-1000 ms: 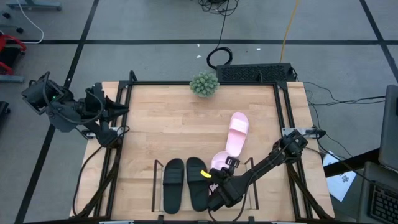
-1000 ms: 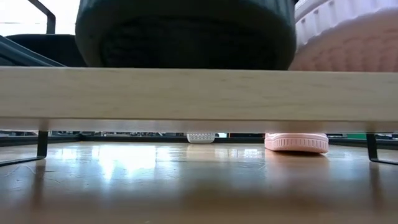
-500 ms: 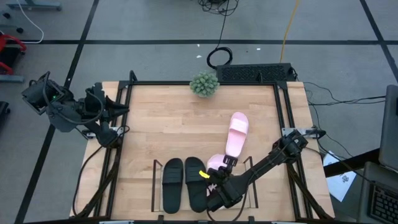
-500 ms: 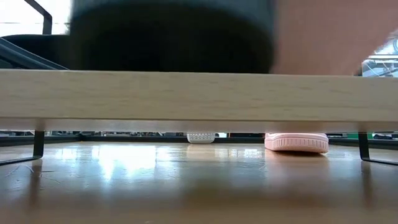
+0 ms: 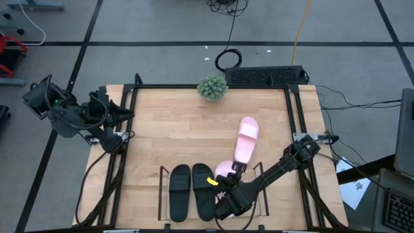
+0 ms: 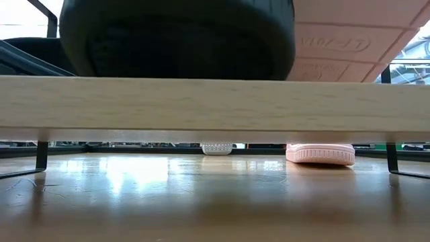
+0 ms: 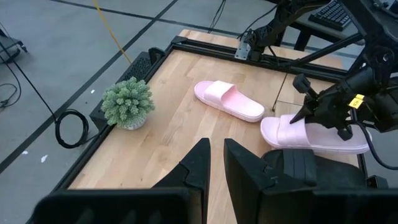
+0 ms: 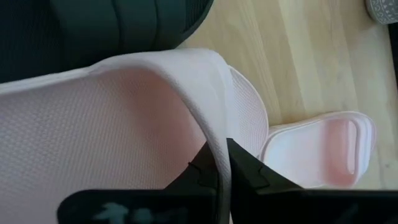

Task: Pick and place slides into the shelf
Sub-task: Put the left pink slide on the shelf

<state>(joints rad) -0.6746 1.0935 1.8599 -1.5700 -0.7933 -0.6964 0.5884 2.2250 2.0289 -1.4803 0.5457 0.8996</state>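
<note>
Two black slides (image 5: pixel 180 191) (image 5: pixel 204 188) lie side by side on the shelf (image 5: pixel 161 184) at the table's near edge. My right gripper (image 5: pixel 228 183) is shut on a pink slide (image 5: pixel 224 169) just right of them. In the low view this slide (image 6: pixel 336 47) shows its sole above the shelf's front edge (image 6: pixel 201 101), beside a black slide (image 6: pixel 178 40). The other pink slide (image 5: pixel 246 139) lies sole-down on the table farther back. My left gripper (image 7: pixel 216 168) waits by the table's left edge, its fingers a narrow gap apart with nothing between them. My right gripper pinches the rim of the pink slide's strap (image 8: pixel 214 124) between its two fingers (image 8: pixel 242 168). The fingers slant down from the table's near right. The slide is tilted, sole toward the near edge. The shelf's front edge hides whether its lower end rests on the shelf.
A small potted plant (image 5: pixel 212 87) stands at the far edge, with a black box (image 5: pixel 265 76) behind the table's far right corner. The black table frame (image 5: pixel 297 123) runs along the sides. Bare wood lies between the plant and the shelf.
My right gripper has rolled and tipped the pink slide. In the low view the slide showed its ribbed edge above the shelf a second ago, and now its flat sole faces the near side. The black slide next to it has shifted slightly left, and the other pink slide has stayed put.
</note>
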